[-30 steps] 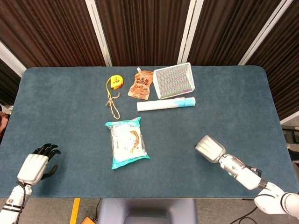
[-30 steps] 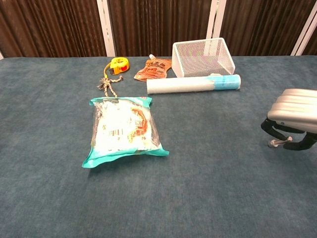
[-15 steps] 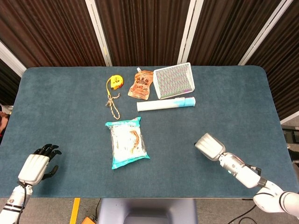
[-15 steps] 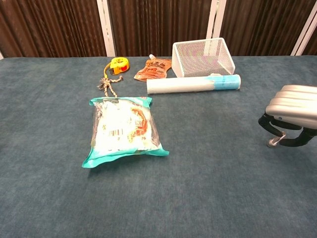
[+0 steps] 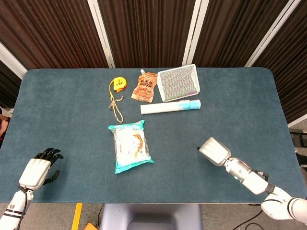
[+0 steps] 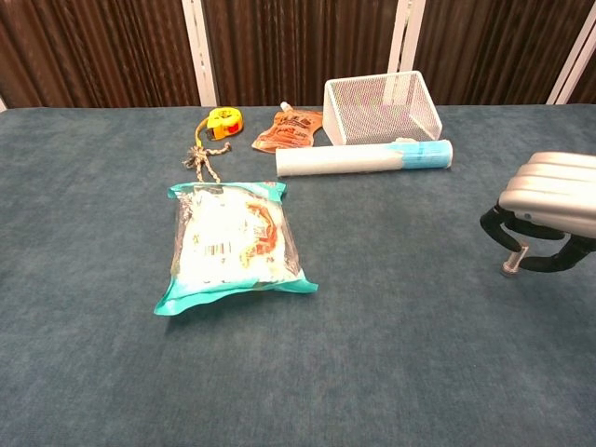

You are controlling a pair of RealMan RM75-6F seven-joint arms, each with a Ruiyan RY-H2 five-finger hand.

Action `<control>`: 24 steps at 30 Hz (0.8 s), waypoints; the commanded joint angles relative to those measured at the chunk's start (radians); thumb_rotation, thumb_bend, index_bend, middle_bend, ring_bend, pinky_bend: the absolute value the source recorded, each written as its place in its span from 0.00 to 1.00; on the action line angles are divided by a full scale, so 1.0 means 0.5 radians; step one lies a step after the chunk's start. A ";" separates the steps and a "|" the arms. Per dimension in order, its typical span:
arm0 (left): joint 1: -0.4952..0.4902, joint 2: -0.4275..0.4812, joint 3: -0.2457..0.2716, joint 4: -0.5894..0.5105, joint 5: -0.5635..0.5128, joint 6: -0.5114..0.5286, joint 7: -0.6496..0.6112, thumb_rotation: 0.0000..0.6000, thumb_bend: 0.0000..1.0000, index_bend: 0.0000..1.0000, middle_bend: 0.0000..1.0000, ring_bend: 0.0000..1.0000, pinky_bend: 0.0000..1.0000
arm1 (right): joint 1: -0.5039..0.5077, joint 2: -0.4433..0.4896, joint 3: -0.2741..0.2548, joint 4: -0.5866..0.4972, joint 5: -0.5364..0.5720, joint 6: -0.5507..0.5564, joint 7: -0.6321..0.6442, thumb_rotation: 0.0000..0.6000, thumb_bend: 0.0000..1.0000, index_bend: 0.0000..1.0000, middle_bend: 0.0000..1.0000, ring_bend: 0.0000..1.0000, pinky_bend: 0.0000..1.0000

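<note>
My right hand [image 5: 214, 150] hovers low over the blue table [image 5: 67, 115] at the front right, silver back up, dark fingers curled underneath with a small object between them; the chest view shows this hand [image 6: 545, 200] at the right edge. My left hand [image 5: 37, 170] sits at the front left corner, fingers apart and holding nothing. A teal snack bag [image 5: 131, 146] [image 6: 230, 246] lies flat in the middle, well left of the right hand. Behind it lies a white tube [image 5: 170, 107] [image 6: 363, 157] with a light-blue end.
At the back stand a white wire basket [image 5: 178, 82] [image 6: 382, 107], an orange spouted pouch [image 5: 145, 87] [image 6: 291, 128], a yellow tape measure [image 5: 117, 85] [image 6: 223, 121] and a knotted rope [image 5: 116, 108] [image 6: 204, 164]. Dark slatted panels line the far side.
My right hand has crept slightly left toward the table's middle and lifted a touch. The left hand and all other objects stay where they were, but the small object at my right fingers has turned more upright.
</note>
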 commanded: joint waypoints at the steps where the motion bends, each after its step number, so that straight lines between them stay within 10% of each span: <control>1: 0.001 0.000 0.000 -0.001 0.001 0.002 0.000 1.00 0.37 0.34 0.20 0.16 0.32 | -0.049 0.043 -0.010 -0.084 -0.061 0.145 0.066 1.00 0.37 0.70 0.96 0.87 1.00; 7: 0.001 0.000 0.003 -0.001 0.004 0.002 0.000 1.00 0.37 0.34 0.20 0.16 0.32 | -0.208 0.136 -0.032 -0.235 -0.146 0.476 0.086 1.00 0.37 0.63 0.93 0.83 1.00; 10: 0.001 0.001 0.005 -0.001 0.006 0.002 0.002 1.00 0.37 0.34 0.20 0.16 0.32 | -0.343 0.148 -0.024 -0.232 -0.175 0.731 0.086 1.00 0.37 0.58 0.72 0.70 0.95; 18: 0.002 -0.005 0.002 0.002 0.005 0.007 0.039 1.00 0.37 0.34 0.20 0.16 0.32 | -0.707 0.079 0.038 -0.041 -0.039 1.254 0.372 1.00 0.37 0.49 0.35 0.25 0.36; 24: 0.021 0.000 -0.012 -0.018 0.003 0.058 0.087 1.00 0.37 0.35 0.20 0.16 0.32 | -0.835 0.089 0.068 0.014 0.189 1.177 0.527 1.00 0.37 0.37 0.26 0.19 0.25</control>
